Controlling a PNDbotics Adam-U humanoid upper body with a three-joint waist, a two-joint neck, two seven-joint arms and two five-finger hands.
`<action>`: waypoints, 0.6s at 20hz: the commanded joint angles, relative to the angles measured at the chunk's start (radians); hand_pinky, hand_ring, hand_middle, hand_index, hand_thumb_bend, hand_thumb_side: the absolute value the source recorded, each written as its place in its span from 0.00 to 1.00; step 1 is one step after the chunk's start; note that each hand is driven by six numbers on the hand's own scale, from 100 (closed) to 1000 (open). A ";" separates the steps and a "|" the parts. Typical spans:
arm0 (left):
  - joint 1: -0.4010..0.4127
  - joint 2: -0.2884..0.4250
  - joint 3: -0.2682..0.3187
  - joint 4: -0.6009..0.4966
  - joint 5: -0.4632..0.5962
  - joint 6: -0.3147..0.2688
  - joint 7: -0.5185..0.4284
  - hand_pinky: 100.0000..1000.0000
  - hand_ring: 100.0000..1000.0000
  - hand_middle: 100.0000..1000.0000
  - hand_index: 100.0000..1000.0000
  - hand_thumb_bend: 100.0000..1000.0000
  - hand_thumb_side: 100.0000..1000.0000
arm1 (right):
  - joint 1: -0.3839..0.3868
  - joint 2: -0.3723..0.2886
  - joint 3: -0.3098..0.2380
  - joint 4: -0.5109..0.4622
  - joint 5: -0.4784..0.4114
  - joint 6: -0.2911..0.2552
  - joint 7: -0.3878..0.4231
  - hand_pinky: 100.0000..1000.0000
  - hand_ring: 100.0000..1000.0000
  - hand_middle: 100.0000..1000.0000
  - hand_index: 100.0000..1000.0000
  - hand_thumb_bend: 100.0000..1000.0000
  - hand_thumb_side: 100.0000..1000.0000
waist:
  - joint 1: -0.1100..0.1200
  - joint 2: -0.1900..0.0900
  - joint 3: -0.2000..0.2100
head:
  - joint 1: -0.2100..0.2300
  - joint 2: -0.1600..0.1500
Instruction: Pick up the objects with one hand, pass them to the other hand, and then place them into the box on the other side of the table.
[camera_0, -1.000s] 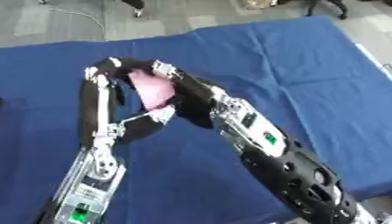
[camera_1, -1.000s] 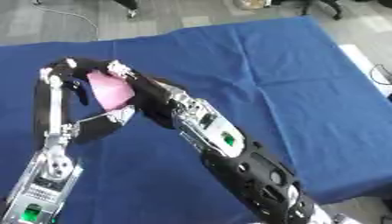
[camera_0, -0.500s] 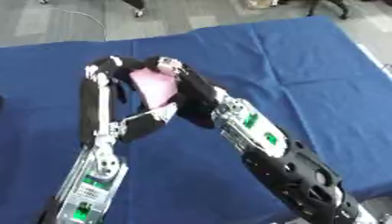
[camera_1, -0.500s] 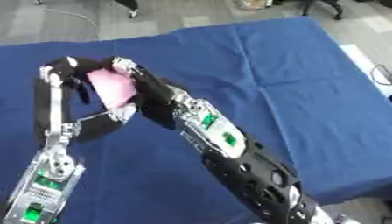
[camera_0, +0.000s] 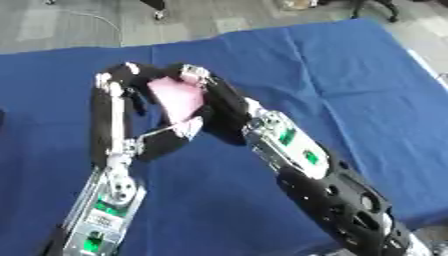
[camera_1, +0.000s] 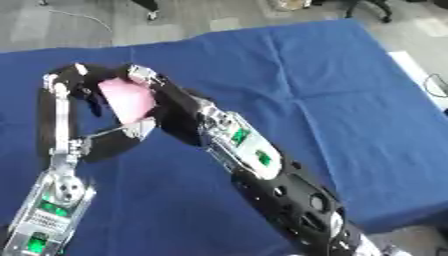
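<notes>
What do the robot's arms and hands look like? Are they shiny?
Both arms are mostly black with silver metal parts. The left arm is thin, with silver plates, round joints and small green lights. The right arm is thicker, with a silver block carrying green markings. The left hand and right hand are dark with pale bits.

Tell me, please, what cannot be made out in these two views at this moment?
- What the pink object is: both hands cover its edges, in both views.
- Which hand holds it: the left hand and the right hand overlap, fingers blurred.
- The box: in neither view.
</notes>
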 joint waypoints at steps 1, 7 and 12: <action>-0.008 0.020 0.036 -0.002 -0.002 0.013 0.026 0.13 0.07 0.00 0.29 0.20 0.00 | -0.017 -0.003 -0.002 -0.050 -0.002 -0.021 0.027 0.61 0.54 0.45 0.67 0.00 0.90 | -0.009 -0.010 0.001 | -0.001 -0.003; -0.008 0.024 0.043 -0.020 -0.026 0.007 0.027 0.13 0.07 0.00 0.29 0.20 0.00 | -0.018 -0.004 -0.001 -0.047 -0.007 -0.041 0.044 0.63 0.60 0.53 0.73 0.00 1.00 | -0.009 -0.011 0.002 | -0.002 -0.003; -0.006 0.025 0.049 -0.036 -0.048 0.007 0.027 0.13 0.07 0.00 0.29 0.20 0.00 | -0.018 -0.004 -0.002 -0.040 -0.014 -0.047 0.042 0.66 0.65 0.62 0.77 0.00 1.00 | -0.009 -0.011 0.003 | -0.002 -0.003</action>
